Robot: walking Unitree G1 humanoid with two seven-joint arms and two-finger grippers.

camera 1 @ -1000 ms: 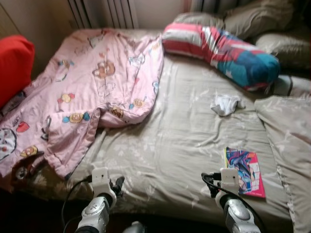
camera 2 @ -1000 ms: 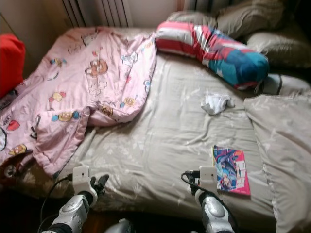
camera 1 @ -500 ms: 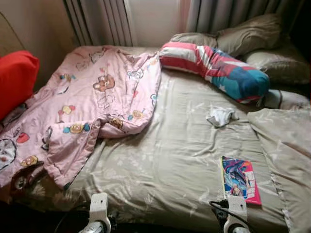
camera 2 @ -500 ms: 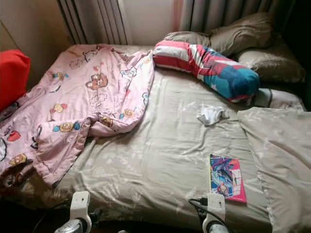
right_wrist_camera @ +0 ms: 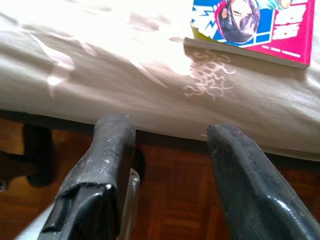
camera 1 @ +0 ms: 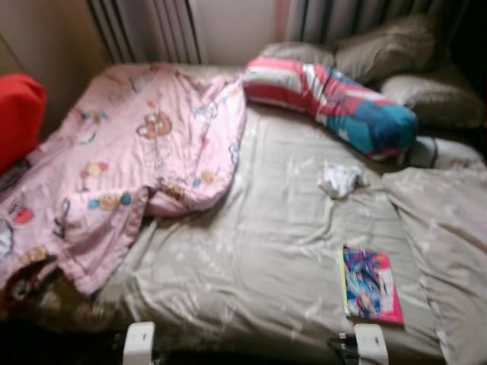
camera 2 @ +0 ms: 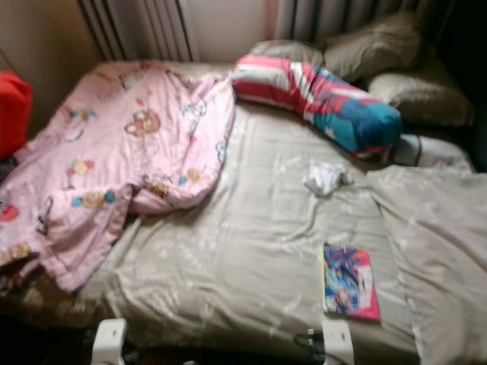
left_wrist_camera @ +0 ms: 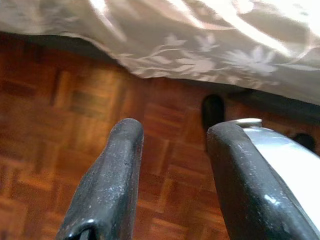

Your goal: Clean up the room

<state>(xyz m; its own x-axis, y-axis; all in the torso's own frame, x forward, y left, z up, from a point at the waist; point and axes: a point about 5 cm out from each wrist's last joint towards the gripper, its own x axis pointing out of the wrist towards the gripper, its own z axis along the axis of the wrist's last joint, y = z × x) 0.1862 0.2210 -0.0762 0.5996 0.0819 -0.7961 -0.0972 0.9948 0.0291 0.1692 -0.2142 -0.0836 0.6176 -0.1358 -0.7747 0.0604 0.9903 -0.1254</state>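
We look down on a bed (camera 1: 259,251) covered by a beige floral sheet. A pink cartoon-print quilt (camera 1: 129,163) lies crumpled over the left half, its near edge hanging over the bed's side. A striped red, white and teal bolster pillow (camera 1: 335,106) lies across the far end, with beige pillows (camera 1: 403,65) behind it at far right. A small crumpled white cloth (camera 1: 338,180) sits on the sheet near the bolster, and a colourful comic book (camera 1: 369,285) lies flat near the right near edge, beside a folded beige blanket (camera 1: 449,243). A red cushion (camera 1: 19,114) shows at far left. In the wrist views, the left end effector (left_wrist_camera: 172,165) is released, fingers apart, held over the parquet floor (left_wrist_camera: 75,110) just below the sheet's hem. The right end effector (right_wrist_camera: 167,165) is also released, fingers spread, at the bed's near edge, with the comic book just beyond it on the sheet. Head views are slightly blurred.
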